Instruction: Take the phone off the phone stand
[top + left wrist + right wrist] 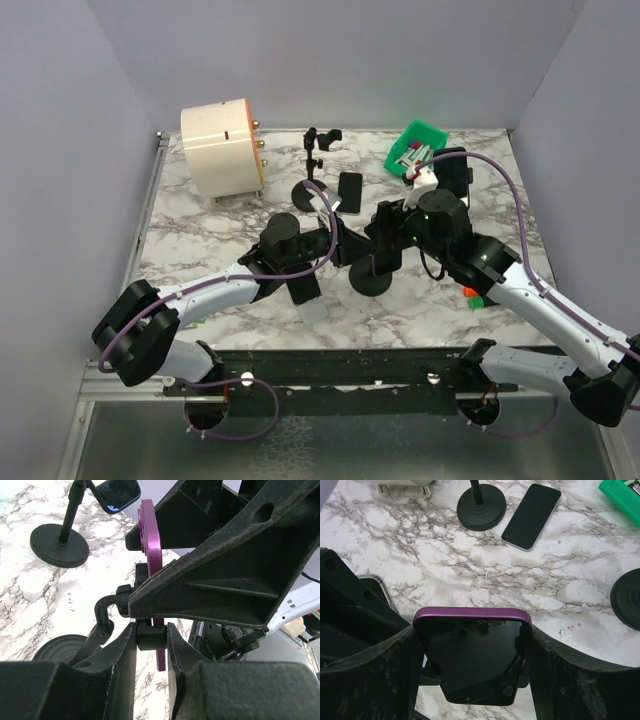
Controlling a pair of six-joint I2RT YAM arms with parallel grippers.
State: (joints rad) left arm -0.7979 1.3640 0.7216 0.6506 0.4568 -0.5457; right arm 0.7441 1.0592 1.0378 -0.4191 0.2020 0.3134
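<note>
The phone stand point(107, 609) is pinched at its black clamp by the left pincer point(151, 639). The purple phone point(472, 660), upright against that clamp above the marble counter point(445, 570), is gripped by its side edges in the right pincer point(473, 641).

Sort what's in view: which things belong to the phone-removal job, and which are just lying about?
In the job: purple phone, phone stand, right tool gripping the phone, left tool holding the stand.
Lying about: black phone lying flat, second stand, green bin, cream drum.
</note>
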